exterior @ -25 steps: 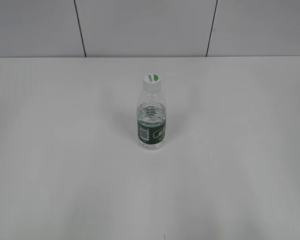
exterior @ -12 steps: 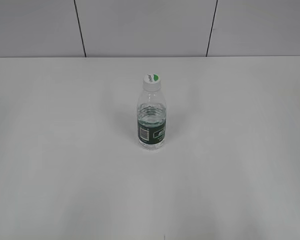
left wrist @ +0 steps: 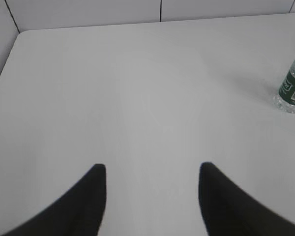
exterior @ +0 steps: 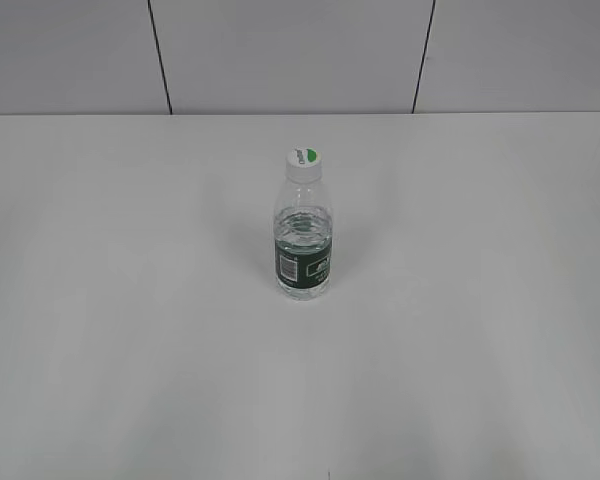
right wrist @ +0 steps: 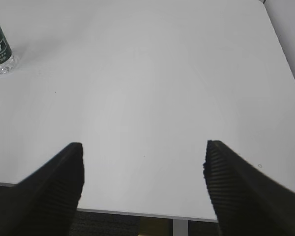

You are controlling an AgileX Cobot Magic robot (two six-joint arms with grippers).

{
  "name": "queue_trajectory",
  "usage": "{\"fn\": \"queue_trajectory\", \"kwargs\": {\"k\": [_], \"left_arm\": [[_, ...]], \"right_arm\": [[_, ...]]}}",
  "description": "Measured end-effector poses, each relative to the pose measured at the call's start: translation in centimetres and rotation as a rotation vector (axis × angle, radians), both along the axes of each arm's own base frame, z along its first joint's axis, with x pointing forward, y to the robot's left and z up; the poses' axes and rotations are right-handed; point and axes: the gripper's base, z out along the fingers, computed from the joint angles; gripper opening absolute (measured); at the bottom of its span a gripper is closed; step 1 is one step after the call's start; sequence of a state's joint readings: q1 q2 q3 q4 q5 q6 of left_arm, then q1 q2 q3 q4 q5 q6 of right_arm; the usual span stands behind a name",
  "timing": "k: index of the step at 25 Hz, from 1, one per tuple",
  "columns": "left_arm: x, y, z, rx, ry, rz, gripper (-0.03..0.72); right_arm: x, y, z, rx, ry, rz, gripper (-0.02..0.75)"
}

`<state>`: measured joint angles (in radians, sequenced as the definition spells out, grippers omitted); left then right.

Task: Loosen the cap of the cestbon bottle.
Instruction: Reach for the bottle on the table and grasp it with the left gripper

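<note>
The cestbon bottle (exterior: pixel 303 235) stands upright in the middle of the white table, clear with a dark green label band. Its white cap (exterior: pixel 303 161) with a green half-circle sits on the neck. Neither arm shows in the exterior view. In the left wrist view the bottle's lower part (left wrist: pixel 292 88) is at the far right edge, far from my left gripper (left wrist: pixel 151 169), which is open and empty. In the right wrist view the bottle's base (right wrist: pixel 0 54) is at the far left edge, and my right gripper (right wrist: pixel 143 147) hangs wide open over the table's near edge, holding nothing.
The white table (exterior: pixel 130 300) spreads bare around the bottle. A grey panelled wall (exterior: pixel 280 50) rises behind its far edge. The table's front edge (right wrist: pixel 137 213) and a leg below it show in the right wrist view.
</note>
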<state>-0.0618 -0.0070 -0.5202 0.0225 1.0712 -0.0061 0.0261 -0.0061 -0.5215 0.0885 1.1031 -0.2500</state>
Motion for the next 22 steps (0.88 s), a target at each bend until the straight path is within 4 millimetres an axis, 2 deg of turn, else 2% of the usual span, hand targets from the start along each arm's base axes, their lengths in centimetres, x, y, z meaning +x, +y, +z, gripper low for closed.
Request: {"fn": "queue_trajectory", "kwargs": {"k": [2, 4, 8, 13, 17, 22], "left_arm": [[0.0, 0.0, 0.0, 0.0, 0.0, 0.0, 0.474], [0.0, 0.0, 0.0, 0.0, 0.0, 0.0, 0.501], [0.0, 0.0, 0.6, -0.002, -0.042, -0.001, 0.51], [0.6, -0.1, 2.6, -0.007, -0.252, -0.007, 0.492], [2.9, -0.2, 2.7, -0.009, -0.299, -0.01, 0.484], [7.1, -0.6, 2.6, 0.049, -0.357, -0.034, 0.482]], "right_arm": [[0.0, 0.0, 0.0, 0.002, 0.0, 0.001, 0.582], [0.0, 0.0, 0.0, 0.004, 0.0, 0.003, 0.582], [0.0, 0.1, 0.0, 0.006, -0.002, 0.004, 0.582], [0.1, 0.0, 0.6, 0.009, -0.045, 0.001, 0.582], [0.8, 0.0, 1.2, 0.013, -0.076, -0.003, 0.582], [1.4, 0.0, 2.5, 0.024, -0.209, -0.014, 0.582]]}}
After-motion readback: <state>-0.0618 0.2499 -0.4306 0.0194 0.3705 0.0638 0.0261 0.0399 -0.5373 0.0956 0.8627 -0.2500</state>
